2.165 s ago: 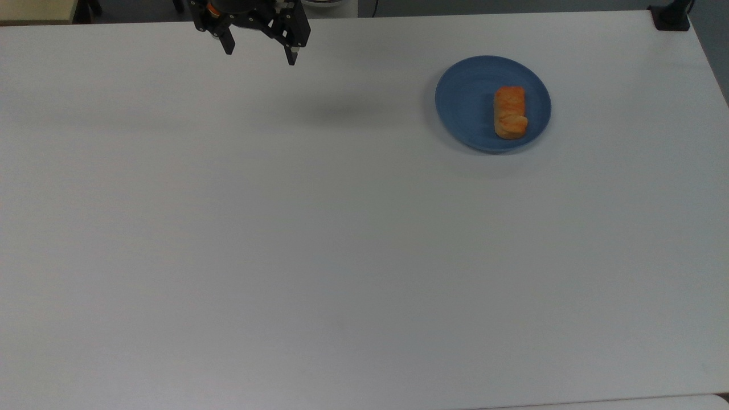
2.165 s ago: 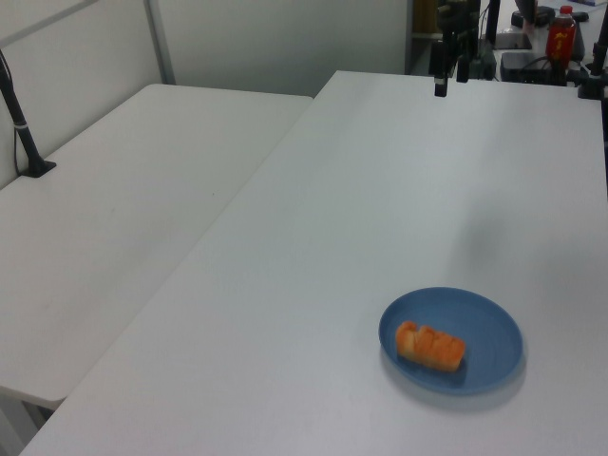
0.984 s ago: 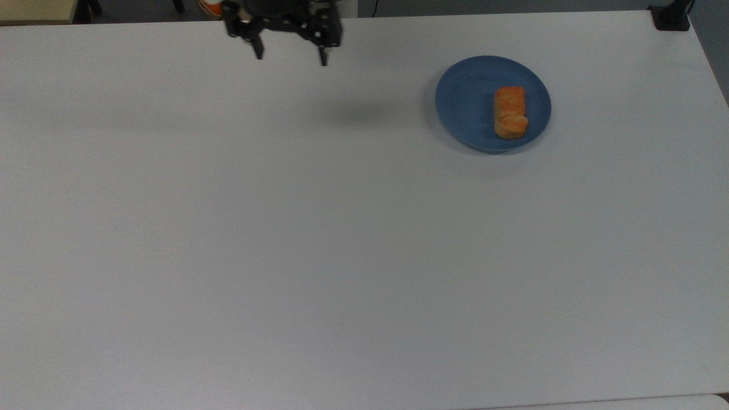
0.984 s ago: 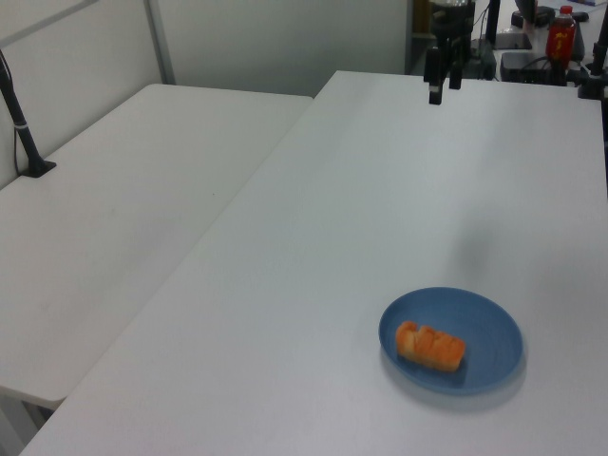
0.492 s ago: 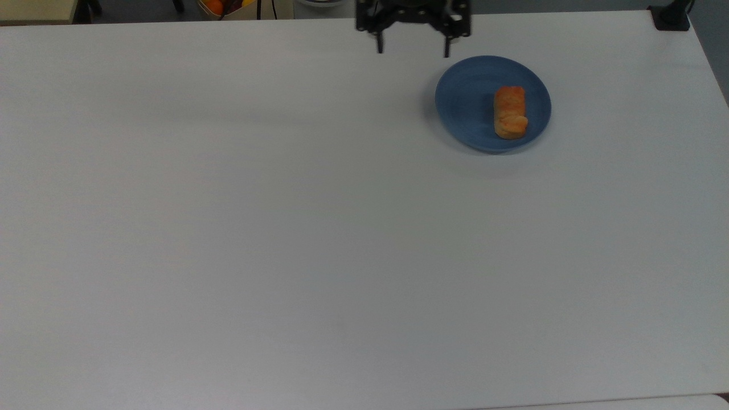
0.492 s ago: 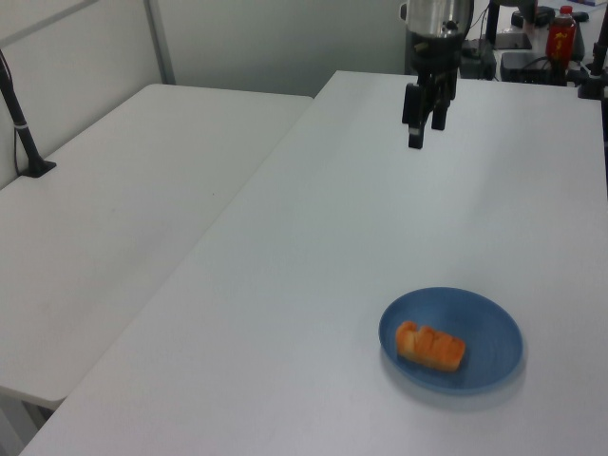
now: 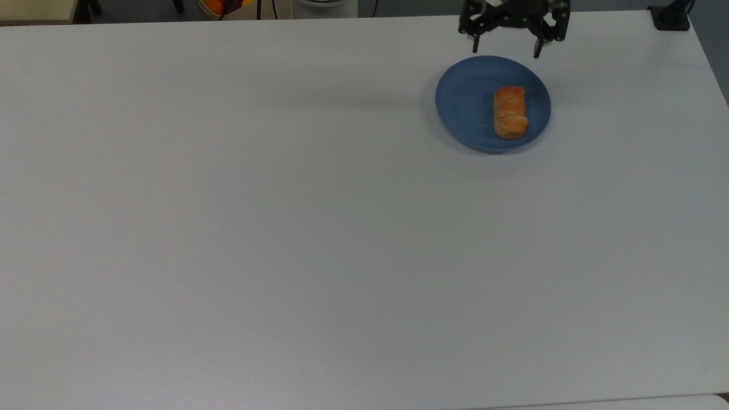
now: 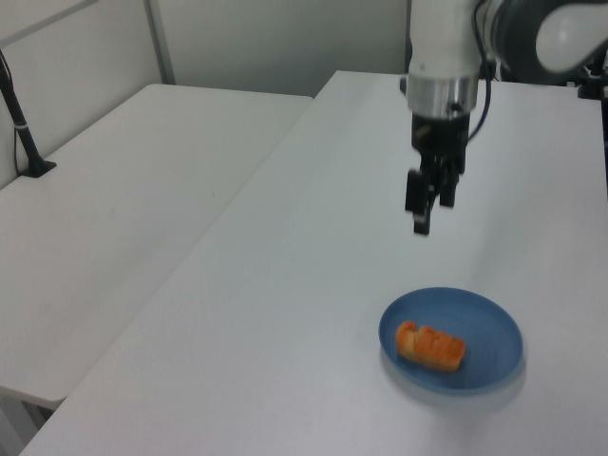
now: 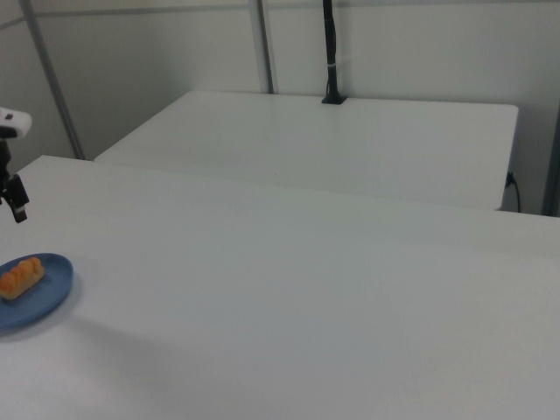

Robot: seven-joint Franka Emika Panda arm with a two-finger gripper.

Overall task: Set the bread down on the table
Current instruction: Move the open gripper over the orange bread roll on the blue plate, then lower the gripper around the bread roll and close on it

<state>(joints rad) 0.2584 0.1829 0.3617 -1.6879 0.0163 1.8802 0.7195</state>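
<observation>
- Going left to right in the top view, the broad white surface (image 7: 256, 228) comes first, bare from its 9 o'clock edge up to the blue plate (image 7: 464, 102) near 2 o'clock.
- The bread (image 7: 509, 111) lies on that plate, on the 3 o'clock half, its long axis running 12 to 6, so it is not yet on the surface.
- The gripper (image 7: 506, 52) hangs in the air just beyond the plate's 12 o'clock rim, its 2 fingers (image 7: 474, 44) spread wide and empty.
- In the left view the gripper (image 8: 428, 209) sits well above the plate, toward 11 o'clock from the bread (image 8: 431, 346).
- We judge the step in hand to be the approach: we should come toward 6 o'clock until we are over the loaf's middle, then descend.
- We would straddle the short width with 1 finger on each long side, stop clear of the plate, and close gently, since the crust looks soft.
</observation>
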